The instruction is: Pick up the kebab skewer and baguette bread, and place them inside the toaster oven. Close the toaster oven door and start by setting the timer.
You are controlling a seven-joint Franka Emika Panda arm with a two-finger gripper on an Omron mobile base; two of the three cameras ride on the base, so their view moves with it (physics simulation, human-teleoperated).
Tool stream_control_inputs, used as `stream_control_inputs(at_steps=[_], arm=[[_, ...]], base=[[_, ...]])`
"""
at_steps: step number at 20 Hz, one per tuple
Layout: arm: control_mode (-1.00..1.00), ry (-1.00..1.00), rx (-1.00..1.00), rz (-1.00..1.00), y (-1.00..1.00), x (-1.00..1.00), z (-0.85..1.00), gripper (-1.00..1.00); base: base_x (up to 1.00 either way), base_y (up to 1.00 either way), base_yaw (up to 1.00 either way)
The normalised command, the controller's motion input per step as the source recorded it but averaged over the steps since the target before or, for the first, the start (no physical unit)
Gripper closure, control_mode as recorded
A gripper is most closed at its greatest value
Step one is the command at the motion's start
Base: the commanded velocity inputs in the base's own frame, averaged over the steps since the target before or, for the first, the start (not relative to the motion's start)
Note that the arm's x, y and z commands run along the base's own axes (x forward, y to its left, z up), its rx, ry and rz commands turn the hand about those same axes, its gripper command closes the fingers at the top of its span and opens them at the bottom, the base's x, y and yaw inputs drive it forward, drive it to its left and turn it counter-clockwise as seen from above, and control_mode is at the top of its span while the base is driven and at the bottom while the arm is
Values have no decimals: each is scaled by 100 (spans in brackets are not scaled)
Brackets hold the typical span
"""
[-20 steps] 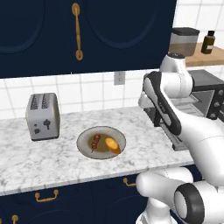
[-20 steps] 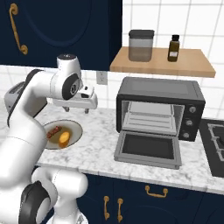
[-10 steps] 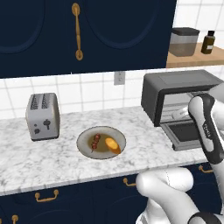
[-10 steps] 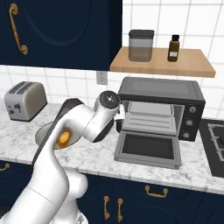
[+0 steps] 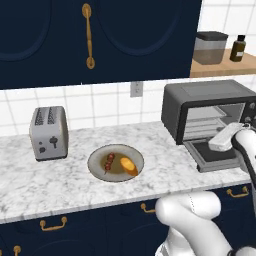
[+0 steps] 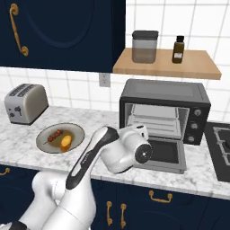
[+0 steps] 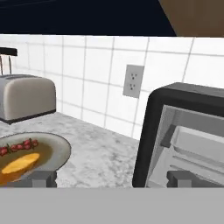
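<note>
Marble counter (image 5: 30,185) carried a round grey plate (image 5: 98,170) holding the red-chunk kebab skewer (image 5: 108,162) beside the golden baguette bread (image 5: 128,165). Right of it, the dark grey toaster oven (image 6: 164,109) stood with its glass door (image 6: 164,154) folded down. Gripper (image 7: 111,178) was spread wide, empty, near the oven's front.

toaster oven (image 6: 164,96): I see dark grey, black panel right
baguette bread (image 5: 128,166): golden-orange
kebab skewer (image 5: 109,162): dark red chunks, perhaps brown too
plate (image 5: 98,159): grey rim, brown centre
toaster (image 5: 48,132): silver
counter (image 5: 50,185): white-grey marble
cabinets (image 5: 40,40): navy, gold handles
</note>
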Motion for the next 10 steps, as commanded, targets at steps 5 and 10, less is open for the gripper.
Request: stream_control_inputs(at_steps=[5, 10], arm=[[-100, -6, 12, 0, -7, 69, 18, -100], [-100, 0, 8, 0, -72, 34, 2, -100]], base=[[0, 0, 0], [0, 0, 0]])
